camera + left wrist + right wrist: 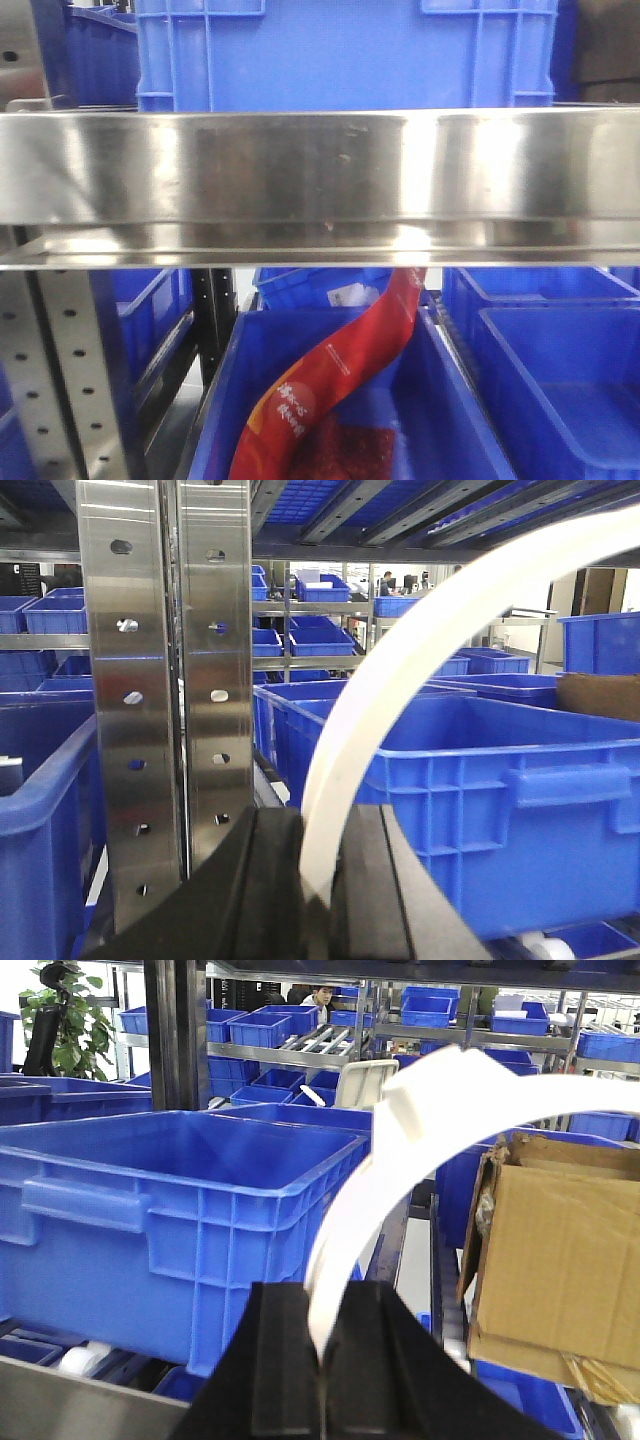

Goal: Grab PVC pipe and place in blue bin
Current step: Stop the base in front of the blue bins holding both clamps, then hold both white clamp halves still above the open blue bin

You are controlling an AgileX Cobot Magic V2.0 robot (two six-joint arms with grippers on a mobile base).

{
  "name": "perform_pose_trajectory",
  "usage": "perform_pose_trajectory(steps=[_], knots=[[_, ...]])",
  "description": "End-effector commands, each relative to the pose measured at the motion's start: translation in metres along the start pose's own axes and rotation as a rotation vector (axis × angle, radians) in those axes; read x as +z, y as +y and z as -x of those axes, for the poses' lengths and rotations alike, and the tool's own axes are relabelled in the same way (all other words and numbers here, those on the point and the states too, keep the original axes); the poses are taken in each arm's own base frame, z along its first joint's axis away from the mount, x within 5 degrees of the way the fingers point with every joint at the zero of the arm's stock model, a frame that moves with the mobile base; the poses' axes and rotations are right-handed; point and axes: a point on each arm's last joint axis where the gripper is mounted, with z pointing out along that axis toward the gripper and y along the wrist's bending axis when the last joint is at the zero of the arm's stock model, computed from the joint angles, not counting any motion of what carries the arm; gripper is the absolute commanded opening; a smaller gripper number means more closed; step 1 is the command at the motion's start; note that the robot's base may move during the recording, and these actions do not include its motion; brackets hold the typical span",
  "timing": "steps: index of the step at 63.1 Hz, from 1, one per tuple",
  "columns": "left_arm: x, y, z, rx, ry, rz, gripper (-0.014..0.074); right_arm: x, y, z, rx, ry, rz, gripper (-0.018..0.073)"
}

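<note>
A white PVC pipe (400,650), thin and bent into an arc, rises from my left gripper (320,880) and curves up to the right. The left jaws are shut on its end. In the right wrist view the white pipe (370,1190) arcs up and to the right from my right gripper (322,1350), whose jaws are shut on it. A large blue bin (480,780) stands just right of the left gripper. It also shows to the left of the right gripper (120,1220), open and empty. Neither gripper nor the pipe shows in the front view.
A steel shelf beam (320,180) fills the front view, with a blue bin (340,50) on it. Below, a red bag (340,370) hangs into a lower blue bin (225,400). A perforated steel upright (165,680) stands left of the left gripper. A cardboard box (560,1260) sits right of the right gripper.
</note>
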Motion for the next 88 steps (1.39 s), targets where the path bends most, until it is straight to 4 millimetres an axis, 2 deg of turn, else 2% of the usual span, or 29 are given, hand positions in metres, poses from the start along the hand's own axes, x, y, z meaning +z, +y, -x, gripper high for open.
perform_pose_trajectory(steps=[1,88], knots=[[-0.0011,-0.0002,0.0034,-0.001,-0.033,-0.005,-0.0111,-0.001,0.0,0.0015,-0.004,-0.022,0.001,-0.0154],[-0.0011,-0.0002,0.0034,-0.001,-0.033,-0.005,-0.0111,-0.001,0.0,0.0015,-0.004,-0.022,0.001,-0.0154]])
